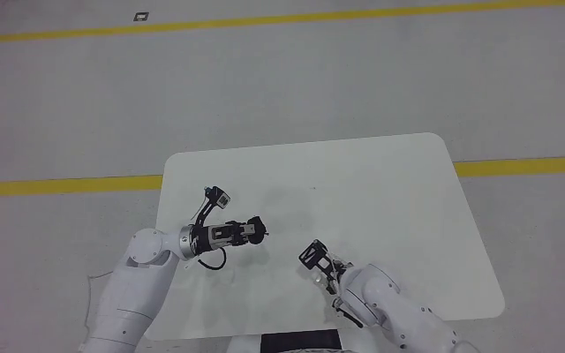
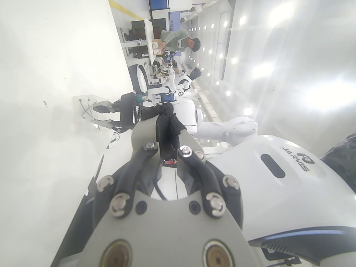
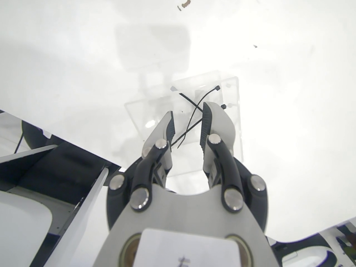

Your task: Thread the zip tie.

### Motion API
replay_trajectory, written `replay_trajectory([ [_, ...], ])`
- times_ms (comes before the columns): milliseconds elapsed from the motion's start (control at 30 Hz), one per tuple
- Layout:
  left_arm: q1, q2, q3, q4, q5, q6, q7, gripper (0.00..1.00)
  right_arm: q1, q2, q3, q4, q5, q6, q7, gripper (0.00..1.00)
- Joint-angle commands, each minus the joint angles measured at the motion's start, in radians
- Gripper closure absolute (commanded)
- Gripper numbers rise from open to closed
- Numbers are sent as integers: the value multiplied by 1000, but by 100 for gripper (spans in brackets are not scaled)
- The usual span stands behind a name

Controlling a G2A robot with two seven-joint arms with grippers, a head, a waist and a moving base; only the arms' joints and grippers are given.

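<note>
Three ties (image 3: 196,106): lying crossed over one another in the tray (image 3: 233,140), long axes slanting across it, heads pointing away from the right claw's wrist.
Tray: sitting by the table's (image 1: 397,194) near edge.
Right claw (image 3: 187,109): hanging released, one finger on each side of the crossing.
Left claw (image 2: 167,118): hovering clenched, well apart from the tray; I cannot tell whether it is gripping anything.

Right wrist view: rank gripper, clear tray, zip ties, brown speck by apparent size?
1. right gripper, but it is nearest the camera, so its true rank against the tray is unsure
2. clear tray
3. zip ties, three crossed in the tray
4. brown speck
</note>
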Motion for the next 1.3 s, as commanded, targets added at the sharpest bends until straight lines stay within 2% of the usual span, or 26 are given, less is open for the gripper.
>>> replay_trajectory([
  [0,0,0,0,0,0,0,0,100,5,-2,-4,6,2,-2,6,83],
  [433,0,0,0,0,0,0,0,100,36,-17,-14,44,16,8,38,88],
  [600,0,0,0,0,0,0,0,100,41,-21,-16,55,16,8,44,94],
  [667,0,0,0,0,0,0,0,100,41,-22,-18,52,11,6,39,100],
  [800,0,0,0,0,0,0,0,100,35,-23,-19,42,-4,9,44,93],
  [933,0,0,0,0,0,0,0,100,31,-24,-14,35,-13,15,51,92],
  [1067,0,0,0,0,0,0,0,100,27,-26,-12,32,-31,24,54,84],
  [1267,0,0,0,0,0,0,0,100,27,-32,-23,37,-69,42,63,85],
])
